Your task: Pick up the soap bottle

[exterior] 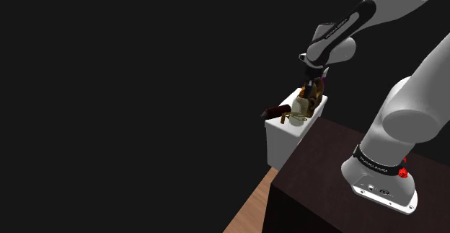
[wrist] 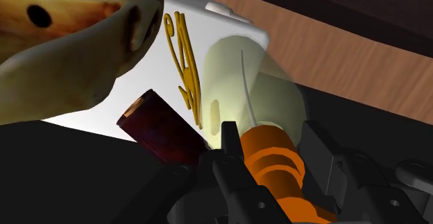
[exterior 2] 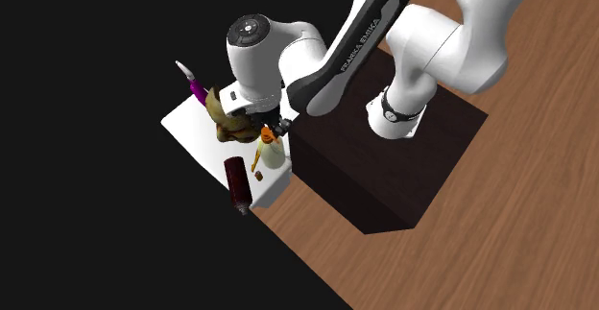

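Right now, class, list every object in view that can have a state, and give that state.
soap bottle: upright on the white counter.
orange pump: clasped between the fingers.
end effector: shut on the soap bottle's pump.
dark red cylinder: lying on its side, one end past the counter's edge.

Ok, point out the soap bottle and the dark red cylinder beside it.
soap bottle (wrist: 250, 77), wrist view, on its pale body.
dark red cylinder (exterior 2: 236, 183), second exterior view, midway along its side.
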Robot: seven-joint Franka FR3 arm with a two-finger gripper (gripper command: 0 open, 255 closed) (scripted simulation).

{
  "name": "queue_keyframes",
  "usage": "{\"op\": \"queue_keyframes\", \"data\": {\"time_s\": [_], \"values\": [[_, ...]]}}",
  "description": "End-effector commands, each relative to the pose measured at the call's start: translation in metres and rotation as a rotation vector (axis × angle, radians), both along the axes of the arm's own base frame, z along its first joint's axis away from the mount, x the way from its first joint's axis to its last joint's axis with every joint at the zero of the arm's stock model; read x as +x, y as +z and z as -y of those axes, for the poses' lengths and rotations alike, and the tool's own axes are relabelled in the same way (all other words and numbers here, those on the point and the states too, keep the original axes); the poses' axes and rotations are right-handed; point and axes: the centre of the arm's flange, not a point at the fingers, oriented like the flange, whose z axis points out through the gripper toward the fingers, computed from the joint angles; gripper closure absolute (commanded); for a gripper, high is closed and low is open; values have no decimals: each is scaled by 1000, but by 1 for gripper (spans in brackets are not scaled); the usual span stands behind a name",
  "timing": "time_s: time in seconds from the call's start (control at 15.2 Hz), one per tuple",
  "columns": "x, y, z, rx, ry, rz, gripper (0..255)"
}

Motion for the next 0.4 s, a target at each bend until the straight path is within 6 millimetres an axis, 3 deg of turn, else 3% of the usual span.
{"op": "queue_keyframes", "data": {"time_s": [0.0,0.33], "values": [[1,11,-1,-1,0,0,255],[1,28,-1,-1,0,0,255]]}}
